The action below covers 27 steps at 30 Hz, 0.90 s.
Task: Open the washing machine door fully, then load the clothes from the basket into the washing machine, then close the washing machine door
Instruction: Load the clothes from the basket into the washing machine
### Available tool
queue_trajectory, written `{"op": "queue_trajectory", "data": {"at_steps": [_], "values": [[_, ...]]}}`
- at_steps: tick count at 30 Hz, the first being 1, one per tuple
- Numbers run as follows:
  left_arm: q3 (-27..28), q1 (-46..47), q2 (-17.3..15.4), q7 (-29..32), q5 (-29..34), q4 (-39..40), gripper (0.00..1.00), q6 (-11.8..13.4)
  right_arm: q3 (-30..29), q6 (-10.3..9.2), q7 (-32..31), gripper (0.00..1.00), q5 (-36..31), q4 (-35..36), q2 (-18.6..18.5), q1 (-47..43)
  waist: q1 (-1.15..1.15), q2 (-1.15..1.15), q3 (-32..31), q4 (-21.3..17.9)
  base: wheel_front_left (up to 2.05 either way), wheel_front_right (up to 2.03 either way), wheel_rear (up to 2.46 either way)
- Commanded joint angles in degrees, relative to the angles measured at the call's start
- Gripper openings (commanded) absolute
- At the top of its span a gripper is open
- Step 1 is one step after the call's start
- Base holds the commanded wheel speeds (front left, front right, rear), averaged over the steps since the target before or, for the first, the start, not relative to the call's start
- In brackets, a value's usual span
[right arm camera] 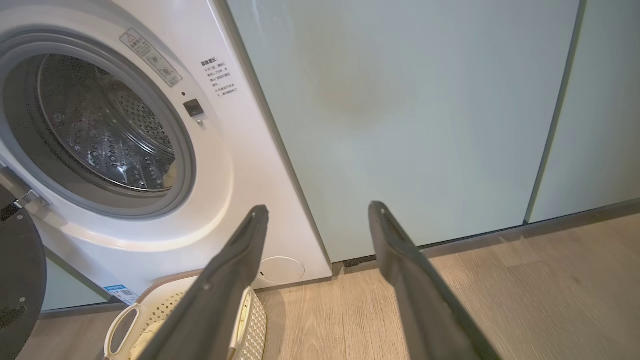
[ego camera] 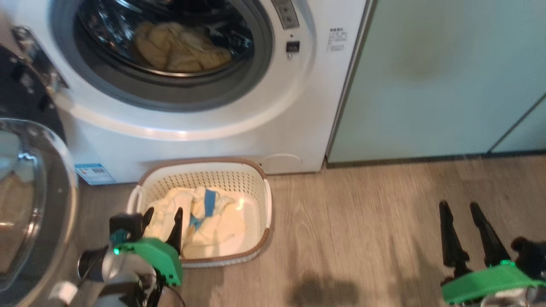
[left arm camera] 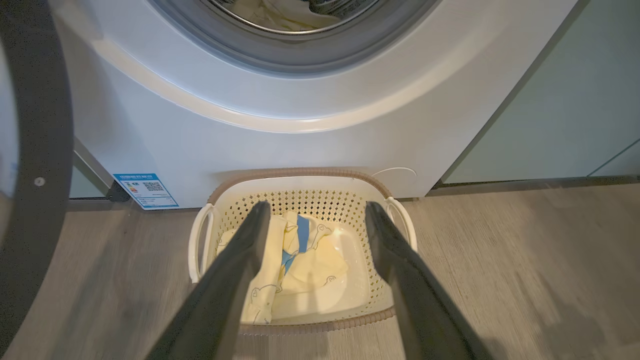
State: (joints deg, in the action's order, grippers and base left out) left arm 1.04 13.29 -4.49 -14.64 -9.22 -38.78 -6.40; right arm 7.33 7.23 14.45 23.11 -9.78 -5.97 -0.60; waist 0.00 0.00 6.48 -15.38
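The white washing machine (ego camera: 264, 123) stands with its door (ego camera: 30, 204) swung wide to the left. Pale yellow clothes (ego camera: 181, 47) lie in the steel drum. On the floor before it sits the cream basket (ego camera: 264, 200) holding more yellow clothes (ego camera: 213, 221) with a blue strip. My left gripper (ego camera: 163, 212) hangs open above the basket's left side; in the left wrist view its fingers (left arm camera: 250, 235) frame the clothes (left arm camera: 305, 260) in the basket (left arm camera: 320, 200) below. My right gripper (ego camera: 460, 208) is open over bare floor at the right, nothing between its fingers.
Pale teal cabinet doors (ego camera: 426, 76) stand right of the machine. Wood floor (ego camera: 362, 230) stretches between the basket and my right gripper. A blue sticker (ego camera: 94, 174) sits low on the machine's front.
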Motion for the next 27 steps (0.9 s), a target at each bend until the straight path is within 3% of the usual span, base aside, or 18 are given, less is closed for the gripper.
{"op": "queue_trajectory", "data": {"at_steps": [1, 18, 27], "values": [[1.1, 3.6, -1.9, -0.3, 0.8, -0.4, 1.00, 0.3, 1.2, 0.25, 0.5, 1.00, -0.1, 2.2, -0.3, 3.6, 0.00, 0.00, 3.0, -1.9, 0.00, 0.00, 0.00], [-4.8, 24.8, -8.1, 3.7, 7.4, -27.3, 1.00, 4.0, 3.0, 0.25, 0.5, 1.00, 0.0, 3.0, 2.4, 9.7, 0.00, 0.00, 18.9, -8.9, 0.00, 0.00, 0.00], [-7.9, 32.9, -12.0, 10.7, 10.3, -33.5, 1.00, 6.1, 3.1, 0.25, 0.5, 1.00, -0.2, 4.1, 2.9, 13.4, 0.00, 0.00, 27.7, -9.3, 0.00, 0.00, 0.00]]}}
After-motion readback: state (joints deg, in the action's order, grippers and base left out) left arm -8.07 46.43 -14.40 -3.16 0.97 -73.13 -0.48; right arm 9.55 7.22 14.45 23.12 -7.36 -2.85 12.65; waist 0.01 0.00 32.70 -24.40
